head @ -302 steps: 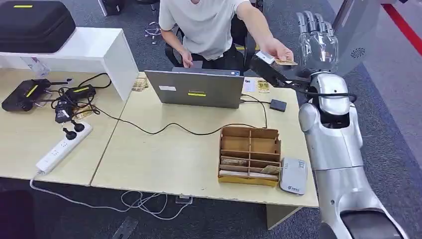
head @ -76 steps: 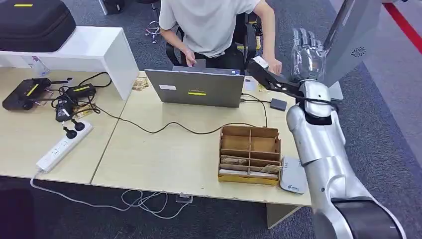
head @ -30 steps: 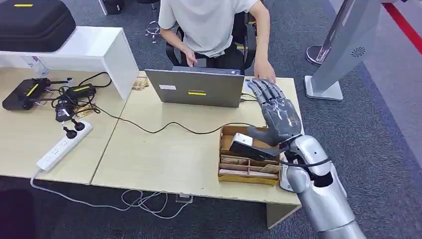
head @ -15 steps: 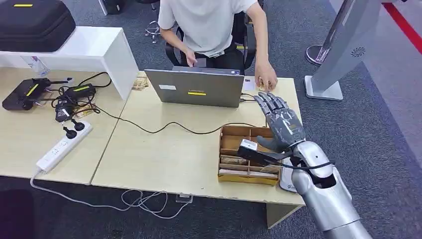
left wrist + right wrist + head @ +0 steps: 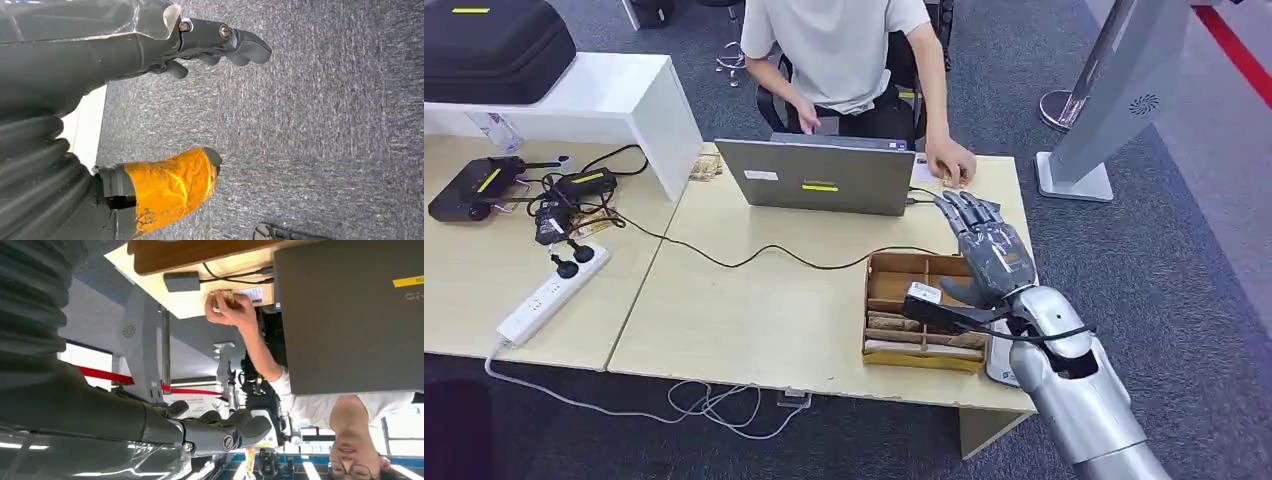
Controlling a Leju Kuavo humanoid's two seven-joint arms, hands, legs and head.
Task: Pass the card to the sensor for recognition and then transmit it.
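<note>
My right hand point(image 5: 990, 252) is out over the far right part of the wooden organizer tray point(image 5: 924, 312), fingers straight and spread, palm down, with nothing in it. In the right wrist view the same hand point(image 5: 220, 432) shows its fingers extended and empty. Just right of the tray, at the desk's near edge, lies the white card reader point(image 5: 999, 358), partly hidden by my forearm. The tray's near slots hold a few flat brownish cards; I cannot make out their details. A black cable point(image 5: 764, 255) runs across the light wooden desk point(image 5: 754, 320) from the left towards the tray's far side.

My left hand point(image 5: 150, 150) is over grey carpet point(image 5: 325, 125), its thumb wrapped in orange tape, fingers loosely apart and holding nothing.

Farther on, a grey laptop point(image 5: 829, 178) stands open with its lid's back towards me. To its right, near the desk's far edge, the person's hand point(image 5: 950, 162) rests on the card point(image 5: 224, 298); the right wrist view shows the fingers pressing on it beside a small dark box point(image 5: 181, 282). The person point(image 5: 834, 50) sits behind the laptop in a light shirt.

Off to the left, a white power strip point(image 5: 549, 293) and black adapters lie on the adjoining desk, and a black case point(image 5: 489, 45) sits on a white shelf.
</note>
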